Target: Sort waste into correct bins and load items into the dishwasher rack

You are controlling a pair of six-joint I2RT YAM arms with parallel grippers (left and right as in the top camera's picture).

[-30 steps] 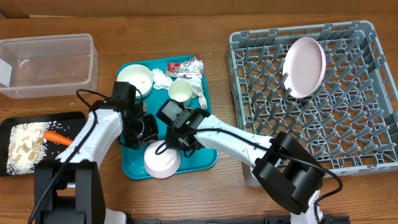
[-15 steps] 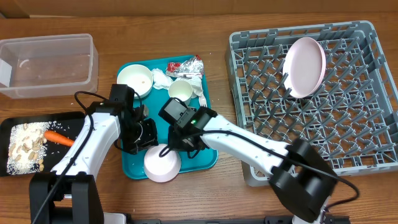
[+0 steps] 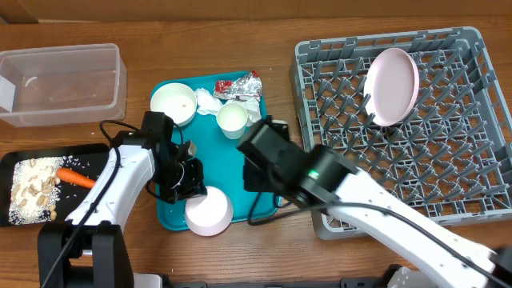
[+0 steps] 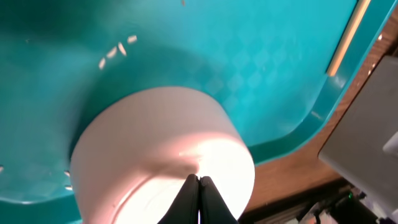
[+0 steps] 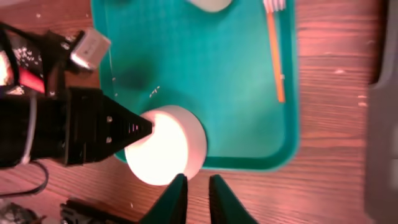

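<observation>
Right pincer [image 5: 198, 202] has backed off the bowl [image 5: 165, 152]; loading stalls
Barely parted, empty; shut left pincer [image 4: 199, 196] touches bowl just ahead.

plate [image 3: 392, 86]: pinkish-white, on edge among grey rack's [image 3: 448, 184] pegs | upright bowl [image 3: 174, 102], cup [image 3: 232, 119], napkins [image 3: 210, 100], foil wrapper [image 3: 240, 84]: far end of teal tray [image 3: 216, 160] | overturned bowl [image 3: 209, 212]: tray's near edge | carrot [image 3: 74, 177], food bits [image 3: 32, 188]: in black tray [image 3: 80, 156] | clear tub [image 3: 60, 84]: on counter [image 3: 80, 24], beyond black tray
</observation>
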